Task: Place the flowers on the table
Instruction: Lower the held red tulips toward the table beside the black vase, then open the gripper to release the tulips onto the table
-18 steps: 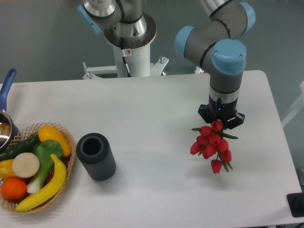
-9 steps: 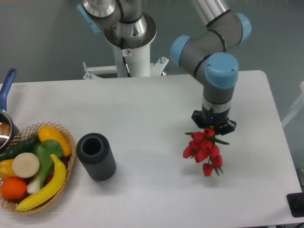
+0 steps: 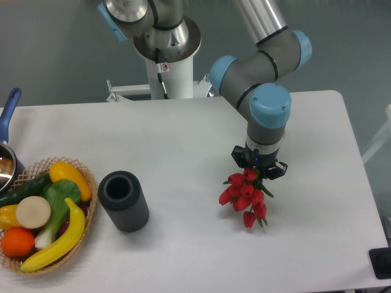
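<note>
The flowers (image 3: 244, 194), a small bunch of red tulip buds with green leaves, hang buds-down from my gripper (image 3: 257, 166) over the right-middle of the white table (image 3: 183, 140). The gripper points straight down and is shut on the stems, which are hidden under its body. The lowest buds are close to the table top; I cannot tell whether they touch it. A dark cylinder (image 3: 124, 201) stands upright to the left, well apart from the flowers.
A wicker basket (image 3: 90, 183) with toy fruit and vegetables, including a banana (image 3: 58, 240) and a green leafy vegetable (image 3: 58, 201), sits at the front left edge. A pot with a blue handle (image 3: 8, 113) is at the far left. The robot base (image 3: 168, 46) stands behind the table.
The arm has carried the flowers steadily to the left and slightly toward the front. The gripper has stayed shut on them.
</note>
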{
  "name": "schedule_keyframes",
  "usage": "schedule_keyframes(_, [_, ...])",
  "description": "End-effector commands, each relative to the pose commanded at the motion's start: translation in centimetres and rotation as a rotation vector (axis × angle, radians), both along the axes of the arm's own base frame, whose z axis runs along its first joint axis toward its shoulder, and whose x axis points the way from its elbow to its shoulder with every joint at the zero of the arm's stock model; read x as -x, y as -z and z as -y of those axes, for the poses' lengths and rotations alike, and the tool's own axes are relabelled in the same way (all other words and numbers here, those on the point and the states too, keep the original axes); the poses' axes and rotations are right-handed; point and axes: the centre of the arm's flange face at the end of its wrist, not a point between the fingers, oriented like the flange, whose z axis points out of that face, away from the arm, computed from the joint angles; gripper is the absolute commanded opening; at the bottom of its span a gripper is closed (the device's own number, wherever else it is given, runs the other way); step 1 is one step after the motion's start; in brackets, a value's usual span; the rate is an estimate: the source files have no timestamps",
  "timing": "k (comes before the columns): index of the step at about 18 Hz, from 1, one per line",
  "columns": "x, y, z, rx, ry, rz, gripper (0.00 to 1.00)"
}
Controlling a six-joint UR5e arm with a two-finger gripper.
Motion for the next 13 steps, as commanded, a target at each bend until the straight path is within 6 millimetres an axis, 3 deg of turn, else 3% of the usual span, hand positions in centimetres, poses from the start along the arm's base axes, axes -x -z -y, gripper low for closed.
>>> schedule_keyframes(8, [0.9, -1.5, 0.1, -0.036, 0.001, -0.052, 1.0])
schedule_keyframes(13, [1.6, -2.0, 1.1, -0.047, -0.018, -0.081, 1.0])
